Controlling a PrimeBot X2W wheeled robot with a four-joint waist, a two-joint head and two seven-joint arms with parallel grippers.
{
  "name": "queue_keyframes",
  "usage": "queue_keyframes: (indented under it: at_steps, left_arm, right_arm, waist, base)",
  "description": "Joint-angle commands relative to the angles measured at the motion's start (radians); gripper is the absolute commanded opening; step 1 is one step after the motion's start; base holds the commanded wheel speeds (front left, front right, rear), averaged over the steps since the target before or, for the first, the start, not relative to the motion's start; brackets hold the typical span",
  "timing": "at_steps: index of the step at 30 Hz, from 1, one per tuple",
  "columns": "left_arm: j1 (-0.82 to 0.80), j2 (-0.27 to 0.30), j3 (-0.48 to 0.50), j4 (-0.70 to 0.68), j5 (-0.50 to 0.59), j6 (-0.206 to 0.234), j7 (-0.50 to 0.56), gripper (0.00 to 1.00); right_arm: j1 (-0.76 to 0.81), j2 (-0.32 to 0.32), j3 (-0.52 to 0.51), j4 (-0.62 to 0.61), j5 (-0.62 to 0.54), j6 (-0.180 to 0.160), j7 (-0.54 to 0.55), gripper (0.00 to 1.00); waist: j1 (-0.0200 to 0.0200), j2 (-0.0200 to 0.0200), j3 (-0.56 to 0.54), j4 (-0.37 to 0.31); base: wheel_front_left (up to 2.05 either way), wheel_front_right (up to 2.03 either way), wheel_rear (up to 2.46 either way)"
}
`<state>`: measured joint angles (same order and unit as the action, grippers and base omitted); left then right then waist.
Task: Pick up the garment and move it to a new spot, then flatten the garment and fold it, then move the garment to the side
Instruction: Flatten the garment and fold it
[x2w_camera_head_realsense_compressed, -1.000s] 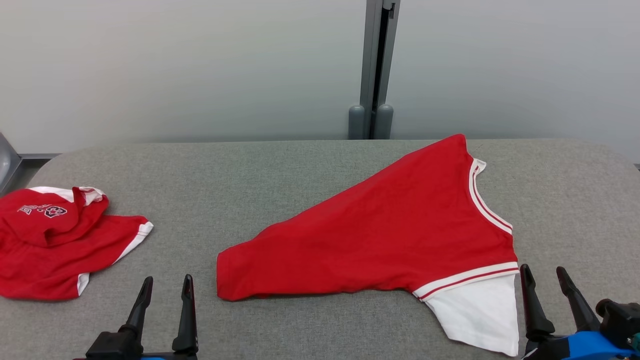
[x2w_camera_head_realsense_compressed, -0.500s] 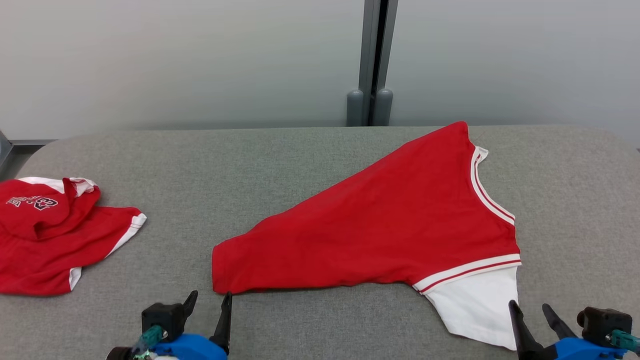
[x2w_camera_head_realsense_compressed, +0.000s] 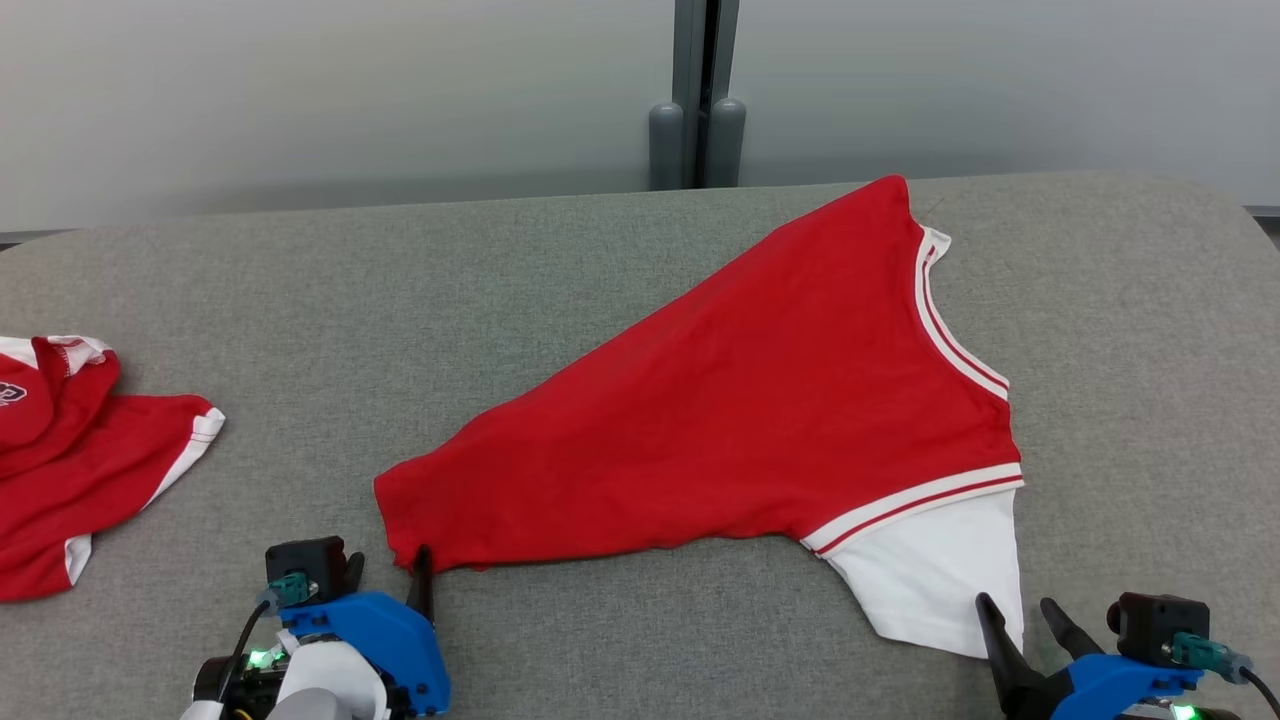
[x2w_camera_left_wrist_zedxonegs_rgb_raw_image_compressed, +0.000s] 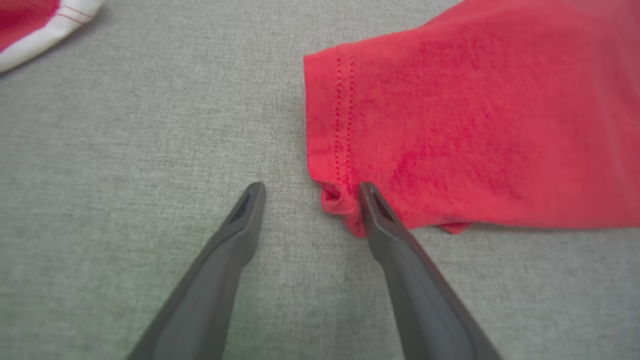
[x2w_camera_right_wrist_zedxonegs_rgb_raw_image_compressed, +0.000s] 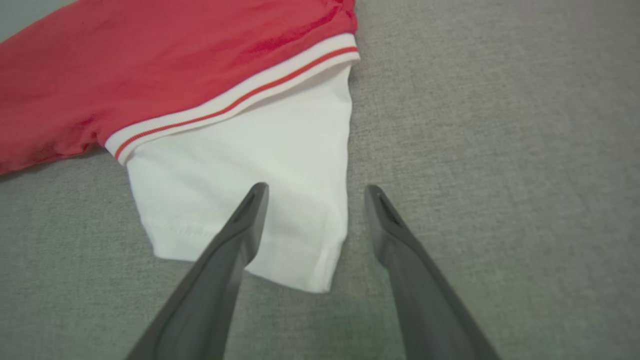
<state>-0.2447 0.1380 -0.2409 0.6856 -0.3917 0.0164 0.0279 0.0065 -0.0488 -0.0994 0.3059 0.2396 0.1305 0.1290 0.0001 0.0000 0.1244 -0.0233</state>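
Since a second ago both arms have advanced to the garment's near edge, and the head camera has shifted with the body, so the whole scene sits differently in that view.

The garment (x2w_camera_head_realsense_compressed: 760, 400) – a red shirt with a white sleeve (x2w_camera_right_wrist_zedxonegs_rgb_raw_image_compressed: 240, 180) – lies on the table (x2w_camera_head_realsense_compressed: 500, 300), centre to right, doubled over on a slant, not flat. A second red garment (x2w_camera_head_realsense_compressed: 90, 450) lies well apart at my left.

My left gripper (x2w_camera_left_wrist_zedxonegs_rgb_raw_image_compressed: 311, 190) is spread wide and holds nothing. One finger touches the red hem corner, which bunches slightly against it. My right gripper (x2w_camera_right_wrist_zedxonegs_rgb_raw_image_compressed: 316, 189) is likewise released, with its fingers astride the sleeve's outer edge.

Judgement: I am at the grasp that starts a lift or a flattening pull, and I cannot tell which. Next, each gripper must get a finger under its corner and close on the cloth, then both must move together.
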Motion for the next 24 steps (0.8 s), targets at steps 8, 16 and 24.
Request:
queue_keyframes:
  at_steps: [8,16,24]
  left_arm:
    - [-0.037,-0.027,-0.03,0.07,-0.019,-0.048,-0.003,1.0]
    - [-0.06,-0.049,-0.058,0.123,-0.034,-0.078,0.008,0.69]
    - [-0.091,-0.048,-0.061,0.126,-0.053,-0.111,-0.057,0.0]
  right_arm:
    - [-0.03,-0.003,0.002,0.069,-0.015,0.0,0.018,1.0]
    - [-0.043,0.007,0.076,0.139,-0.016,0.003,0.078,0.76]
    - [-0.065,0.002,0.07,0.105,-0.019,0.001,0.018,0.0]
  waist:
    - [-0.0001,0.0,0.014,0.006]
    - [-0.0001,0.0,0.03,0.006]
    - [-0.0001,0.0,0.037,0.005]
  base:
    - [0.0,0.0,0.0]
    - [0.0,0.0,0.0]
    - [0.0,0.0,0.0]
